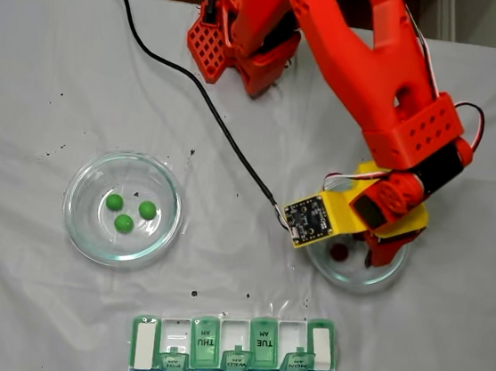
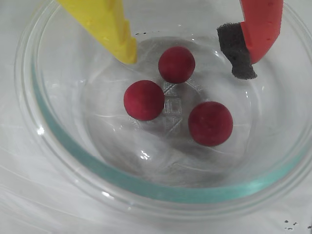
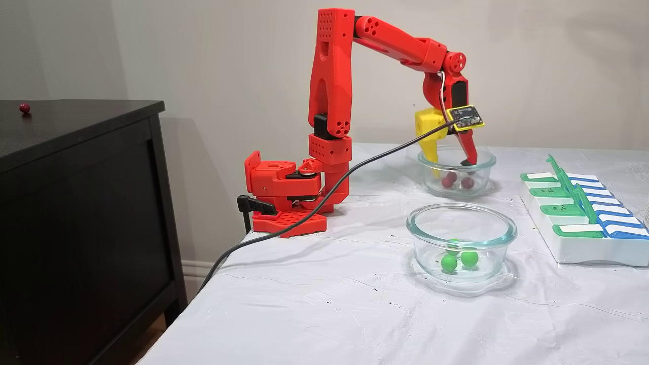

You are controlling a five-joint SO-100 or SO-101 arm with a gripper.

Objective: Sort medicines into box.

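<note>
Three dark red medicines [image 2: 144,100] lie in a round glass dish [image 2: 58,146]. My gripper [image 2: 187,66] hangs open inside the dish's rim. Its yellow finger [image 2: 114,29] is left of the rearmost pill [image 2: 176,64] and its red finger with the black foam pad [image 2: 236,51] is right of it, with neither touching a pill. In both fixed views the gripper [image 1: 357,252] [image 3: 450,165] dips into that dish [image 3: 456,170]. Three green medicines [image 1: 124,212] [image 3: 448,262] sit in a second glass dish [image 1: 78,220] [image 3: 461,218]. The box [image 1: 234,345] [image 3: 583,218] has several green lids standing open.
A black cable [image 1: 196,90] runs across the white cloth to the wrist camera board [image 1: 309,219]. The arm's red base [image 3: 284,203] stands at the table's back edge. A dark cabinet [image 3: 76,203] beside the table carries one stray red pill [image 3: 24,107].
</note>
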